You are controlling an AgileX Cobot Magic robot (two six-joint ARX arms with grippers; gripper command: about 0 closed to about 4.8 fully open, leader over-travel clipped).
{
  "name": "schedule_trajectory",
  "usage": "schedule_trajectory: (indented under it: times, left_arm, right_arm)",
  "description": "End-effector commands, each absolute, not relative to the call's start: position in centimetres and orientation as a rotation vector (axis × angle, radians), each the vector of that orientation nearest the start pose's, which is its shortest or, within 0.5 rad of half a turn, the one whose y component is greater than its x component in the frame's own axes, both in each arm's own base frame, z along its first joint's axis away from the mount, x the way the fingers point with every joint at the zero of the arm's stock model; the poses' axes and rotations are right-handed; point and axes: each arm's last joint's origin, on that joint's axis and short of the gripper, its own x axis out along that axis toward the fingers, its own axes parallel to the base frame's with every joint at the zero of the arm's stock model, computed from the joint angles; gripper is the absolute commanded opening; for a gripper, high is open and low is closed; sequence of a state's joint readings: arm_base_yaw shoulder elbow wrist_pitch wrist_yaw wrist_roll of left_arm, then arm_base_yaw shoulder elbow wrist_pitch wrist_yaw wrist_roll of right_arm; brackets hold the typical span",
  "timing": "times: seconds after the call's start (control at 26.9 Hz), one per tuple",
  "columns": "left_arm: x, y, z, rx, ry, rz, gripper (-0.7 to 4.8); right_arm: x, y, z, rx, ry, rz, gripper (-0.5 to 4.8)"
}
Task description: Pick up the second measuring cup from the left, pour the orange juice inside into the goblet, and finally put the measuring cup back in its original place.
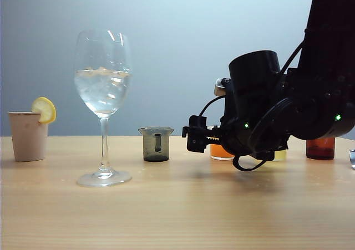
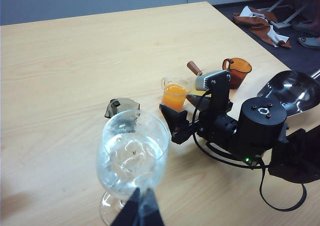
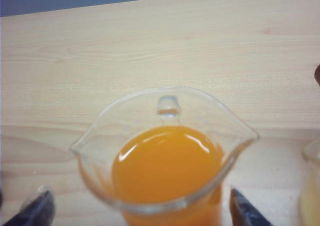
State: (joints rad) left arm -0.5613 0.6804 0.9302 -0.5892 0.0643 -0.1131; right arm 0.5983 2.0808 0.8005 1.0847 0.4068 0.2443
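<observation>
Right gripper [image 1: 195, 140] is hanging low over the table [image 1: 177, 217] in the exterior view, jaws released and holding nothing, pointing toward the measuring cup [image 1: 221, 151] with the orange juice [image 1: 221, 149], which is peeking out just behind the arm, mostly hidden by it. The goblet [image 1: 103, 106], already part full of clear liquid, is standing well to the left, with a beige tumbler [image 1: 28, 135] and its lemon slice [image 1: 44, 110] beyond it. Left wrist view now: the left gripper [image 2: 138, 210] is showing only as dark tips close to the goblet [image 2: 131, 158], and I cannot tell how its jaws are set; from here the right gripper [image 2: 176, 123] is sitting just beside the measuring cup [image 2: 175, 94], something the side-on camera is masking. Right wrist view: the measuring cup [image 3: 165, 156] is sitting between the two spread fingertips [image 3: 36, 212], apparently untouched, juice [image 3: 167, 163] well up the glass. So the reach is finishing and the grasp is still to come; I judge the next move is calling for a square close on the walls and a level lift, since the cup is fairly full.
</observation>
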Motion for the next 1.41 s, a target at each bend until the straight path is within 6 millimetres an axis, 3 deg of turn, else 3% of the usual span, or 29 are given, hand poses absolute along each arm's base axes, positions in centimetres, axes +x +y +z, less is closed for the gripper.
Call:
schedule_trajectory:
  times: [0.04, 0.63, 1.27, 1.41]
  left_arm:
    - [10.8, -7.0, 35.9, -0.031, 0.342, -0.607, -0.06]
    - [10.9, -7.1, 36.0, -0.031, 0.339, -0.608, -0.06]
    - [10.9, -7.1, 36.0, -0.031, 0.339, -0.608, -0.06]
    - [10.9, -7.1, 36.0, -0.031, 0.339, -0.608, -0.06]
  right_arm:
    - [31.6, 20.2, 9.8, 0.15, 0.196, 0.166, 4.59]
    - [34.0, 19.9, 9.2, 0.162, 0.203, 0.153, 4.59]
    - [34.9, 19.7, 9.4, 0.168, 0.202, 0.157, 4.58]
    - [34.9, 19.7, 9.4, 0.164, 0.209, 0.156, 3.76]
